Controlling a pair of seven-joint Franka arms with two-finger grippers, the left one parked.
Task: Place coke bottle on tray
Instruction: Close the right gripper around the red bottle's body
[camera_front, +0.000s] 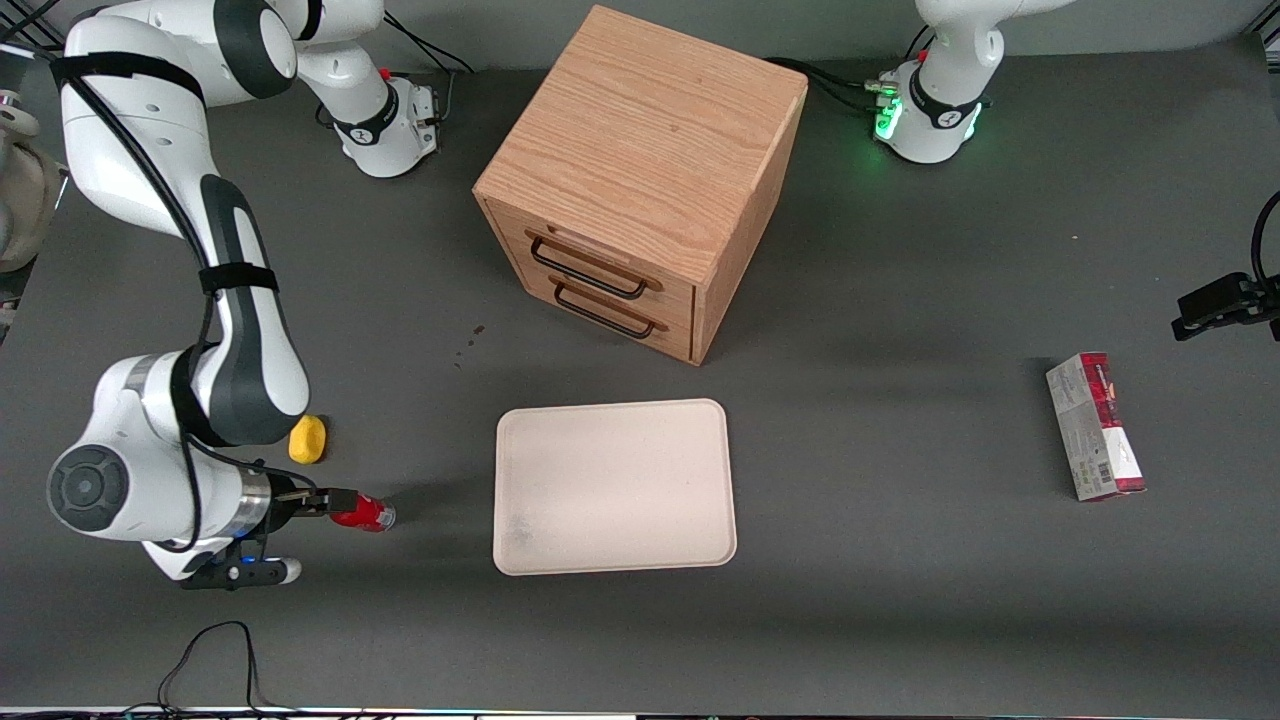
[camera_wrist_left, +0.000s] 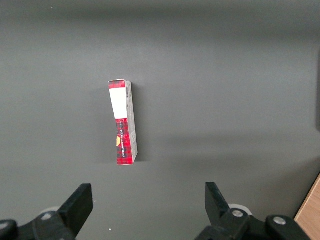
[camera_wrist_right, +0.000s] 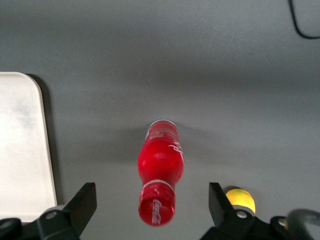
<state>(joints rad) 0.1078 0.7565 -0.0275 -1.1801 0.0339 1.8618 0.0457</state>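
1. The coke bottle stood upright at the lower left of the front view, on the grey table, cap pointing up and clear base down.
2. The tray sat low in the centre of that view, bare, a short way from the bottle and in front of the wooden cabinet; nothing stood between bottle and tray, so the carry looked like a short, straight one.
3. The gripper hung right at the bottle's cap end, lined up along the bottle's length.
4. In the right wrist view the two fingers stood spread well apart on either side of the bottle, touching nothing: released, not yet grasping.
5. The arm was folded low, forearm dropping steeply to the wrist, which sat well above the table.
6. A yellow lump rested just beside the forearm, farther from the camera than the bottle; closing in might brush it, I'd judge.
7. The bottle could tip over when pinched.
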